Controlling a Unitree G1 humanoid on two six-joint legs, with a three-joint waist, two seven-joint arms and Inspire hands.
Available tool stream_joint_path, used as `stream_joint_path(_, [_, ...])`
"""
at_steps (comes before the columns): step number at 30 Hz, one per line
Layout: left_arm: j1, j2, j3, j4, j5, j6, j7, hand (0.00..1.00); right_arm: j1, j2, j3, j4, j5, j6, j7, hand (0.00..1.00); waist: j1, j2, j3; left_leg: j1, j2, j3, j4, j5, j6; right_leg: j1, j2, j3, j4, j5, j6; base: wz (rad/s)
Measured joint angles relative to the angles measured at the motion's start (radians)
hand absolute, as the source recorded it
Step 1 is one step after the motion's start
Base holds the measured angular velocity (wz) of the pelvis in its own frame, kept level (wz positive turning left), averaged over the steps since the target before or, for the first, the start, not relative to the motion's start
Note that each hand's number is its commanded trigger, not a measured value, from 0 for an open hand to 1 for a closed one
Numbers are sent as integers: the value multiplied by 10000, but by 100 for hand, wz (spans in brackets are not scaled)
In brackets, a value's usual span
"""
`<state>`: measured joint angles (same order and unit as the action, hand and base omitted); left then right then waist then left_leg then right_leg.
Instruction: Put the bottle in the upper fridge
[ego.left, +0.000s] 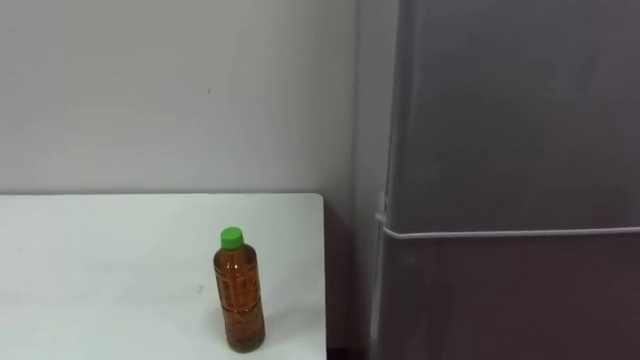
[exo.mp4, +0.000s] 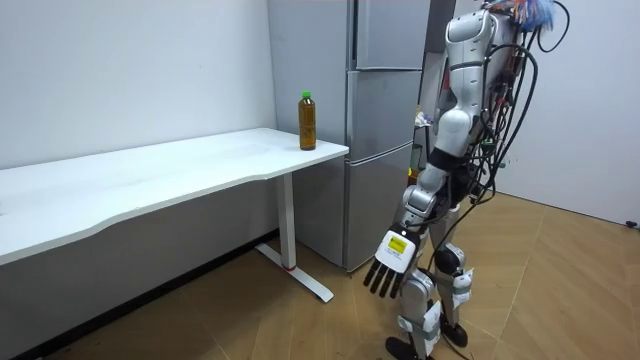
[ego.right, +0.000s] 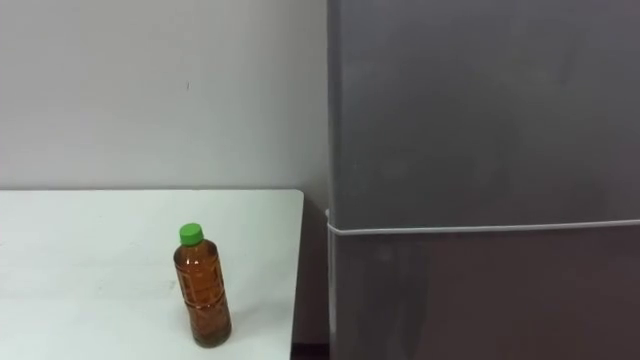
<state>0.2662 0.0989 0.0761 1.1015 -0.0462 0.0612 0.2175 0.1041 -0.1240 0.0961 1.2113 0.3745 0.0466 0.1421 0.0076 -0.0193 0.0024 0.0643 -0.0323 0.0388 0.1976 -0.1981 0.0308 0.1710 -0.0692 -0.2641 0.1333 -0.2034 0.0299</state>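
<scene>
While the bottle (ego.left: 239, 295) stands on the table (ego.left: 100, 260), no step of the task is complete.

Left eye view: the bottle is upright near the table's right edge. It holds brown liquid under a green cap. The grey fridge (ego.left: 510, 150) stands just beside the table. A pale seam separates its upper and lower doors, and both doors are closed.

Room view: the robot stands upright in front of the fridge (exo.mp4: 380, 110), at the room view's right. Its left hand (exo.mp4: 393, 265) hangs low beside the leg, fingers straight and relaxed, holding nothing. The bottle (exo.mp4: 307, 120) sits at the table end nearest the fridge, well apart from that hand.

Right eye view: the layout is the same, and nothing touches the bottle (ego.right: 203, 295).

Remaining work, as judged: grasp the bottle, open the upper door, set the bottle inside.
</scene>
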Motion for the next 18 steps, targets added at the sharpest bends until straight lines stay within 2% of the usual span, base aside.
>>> stream_joint_path(3, [118, -4, 103, -1, -624, 39, 174, 0, -58, -16, -17, 55, -90, 68, 7, 0, 4, 3, -1, 0, -1, -44, 70, -65, -6, 33, 12, 17, 7, -11, 3, 0])
stream_joint_path(6, [160, -4, 513, -4, -1258, 42, 371, 0, -72, -32, -28, 70, -83, 163, 21, 0, 31, 0, -3, 2, -3, -13, 69, -67, -2, 39, 6, 18, 16, -13, 6, 0])
stream_joint_path(12, [115, 52, 1755, -450, -3023, 38, 912, 0, -20, -92, -372, 28, -195, 339, 10, 0, 184, 76, -6, 9, 4, -89, 83, -71, 2, 44, 6, 11, 22, -13, 7, 0])
stream_joint_path(17, [-24, 268, 1976, -524, -4444, -18, 1520, 0, 178, -392, -650, -105, -248, 370, -293, 0, 255, 268, 0, 160, -52, -167, 63, -72, 6, 228, -15, -57, -7, -26, 29, 3])
stream_joint_path(18, [-68, 295, 2065, -527, -4683, -20, 1553, 0, 232, -438, -808, -107, -234, 369, -300, 0, 291, 382, -56, 182, -52, -174, 60, -80, 11, 240, -23, -104, 6, -39, 32, 0])
